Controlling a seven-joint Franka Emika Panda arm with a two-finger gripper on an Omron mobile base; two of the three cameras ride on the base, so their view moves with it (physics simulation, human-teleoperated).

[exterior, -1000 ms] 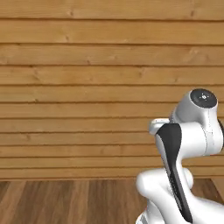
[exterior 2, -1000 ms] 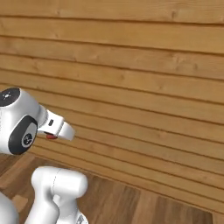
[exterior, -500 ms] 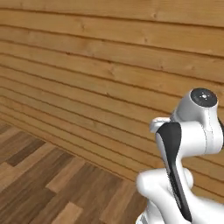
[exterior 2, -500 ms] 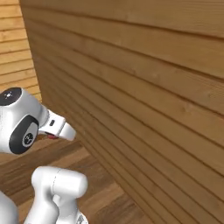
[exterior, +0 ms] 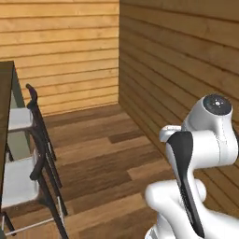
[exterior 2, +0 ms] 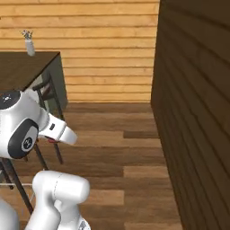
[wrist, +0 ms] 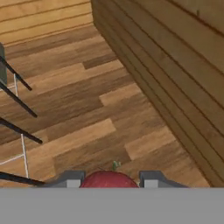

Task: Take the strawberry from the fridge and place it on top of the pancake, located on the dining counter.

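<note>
Strawberry in grip, arm over wood floor

Gripper (wrist: 109, 180) jaws clamped on the strawberry (wrist: 108, 179), held between the fingertips (wrist: 72, 178). Dining counter (exterior 2: 22, 67) sits left, chairs (exterior: 35, 154) tucked beside it; plank wall to the right.

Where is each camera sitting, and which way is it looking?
Left base view: behind the arm's left, looking forward and down at the dining counter and chairs; the arm's white elbow shows.
Right base view: behind the arm's right, facing the same counter; the white arm shows.
Hand view: on the hand, looking along the gripper at the wooden floor; its fingertips pinch the strawberry.
All three share the floor and plank wall.
</note>
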